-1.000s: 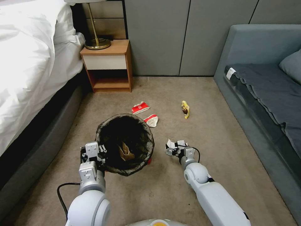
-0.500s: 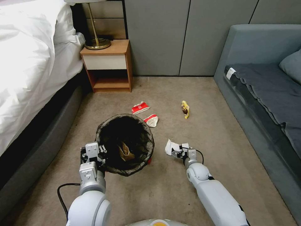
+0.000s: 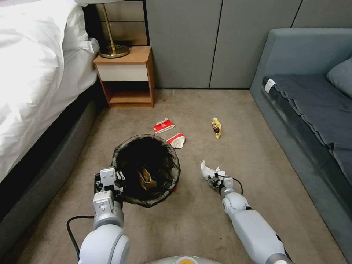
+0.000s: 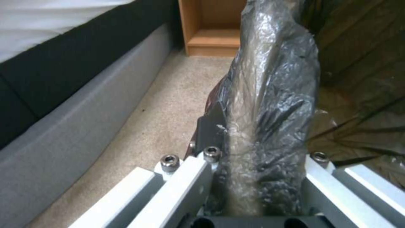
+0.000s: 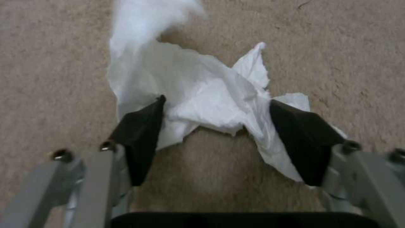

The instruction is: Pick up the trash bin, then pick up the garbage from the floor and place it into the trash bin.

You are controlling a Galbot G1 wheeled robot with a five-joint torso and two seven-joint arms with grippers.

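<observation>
Left arm reaches forward, wrist level, left gripper clamped tight on what it holds, while the right arm stretches low and forward, right gripper angled down at the floor with its dark fingers spread wide apart

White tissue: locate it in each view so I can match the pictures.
Head view: the white tissue lies on the carpet, right of the trash bin, at the right pincer.
Left wrist view: not in it.
Right wrist view: the tissue sits between the open pincer's black pads.
Shared landmark: the beige carpet.
</observation>
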